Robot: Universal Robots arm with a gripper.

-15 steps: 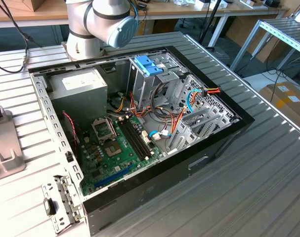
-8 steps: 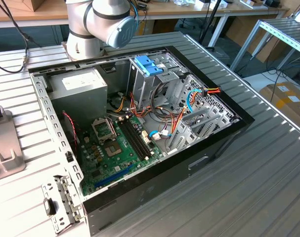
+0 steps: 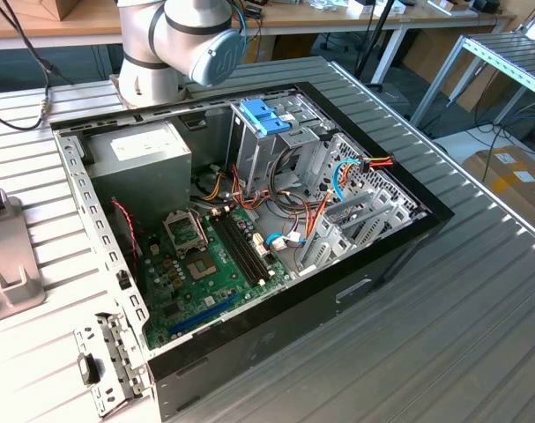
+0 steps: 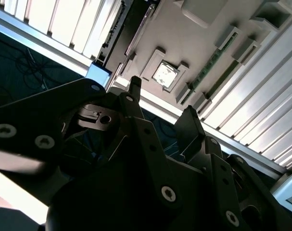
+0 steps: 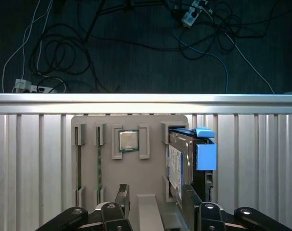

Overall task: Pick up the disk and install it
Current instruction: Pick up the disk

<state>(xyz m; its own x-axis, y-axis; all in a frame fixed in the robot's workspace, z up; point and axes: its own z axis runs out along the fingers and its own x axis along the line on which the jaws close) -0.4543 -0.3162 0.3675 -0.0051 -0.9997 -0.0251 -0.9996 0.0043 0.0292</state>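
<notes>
Pincer [image 5: 156, 191] half open, empty; disk [image 5: 176, 163] on edge in grey holder [image 5: 154, 159], nr 1 fingertip.

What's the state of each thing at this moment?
disk: on edge in the tray slot, not gripped.
gripper: open, empty, over the tray.
tray: holds the disk and a processor chip.
computer case: lying flat, side open.
</notes>
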